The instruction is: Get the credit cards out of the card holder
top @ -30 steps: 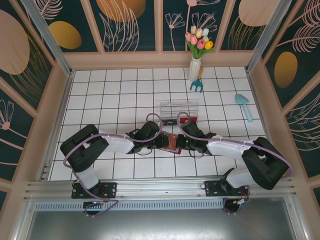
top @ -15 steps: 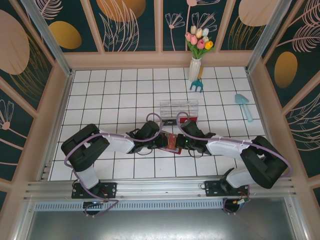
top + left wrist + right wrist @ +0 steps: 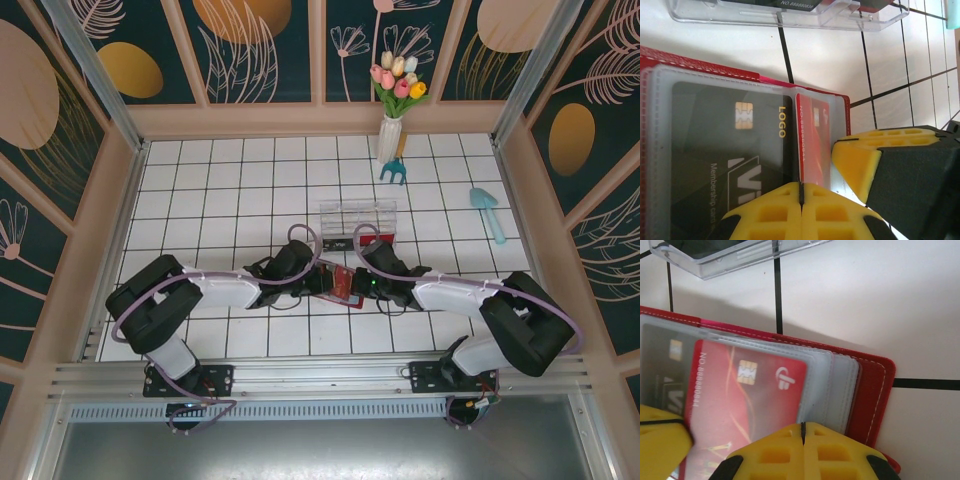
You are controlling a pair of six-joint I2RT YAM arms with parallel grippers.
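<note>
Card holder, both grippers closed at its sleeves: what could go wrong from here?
1. The left gripper and right gripper are shut at the clear sleeves. A pull may drag the whole card holder instead of freeing the red card.
2. Their fingers sit side by side in the left wrist view, so they could collide.
3. The clear box lies close behind and may get shoved.

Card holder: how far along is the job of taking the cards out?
Done: the card holder lies open. In hand: the left gripper and the right gripper have their fingers closed at its edge. Left to do: the black card and the red card sit in their sleeves; another black card and red card are already out in the clear box.
</note>
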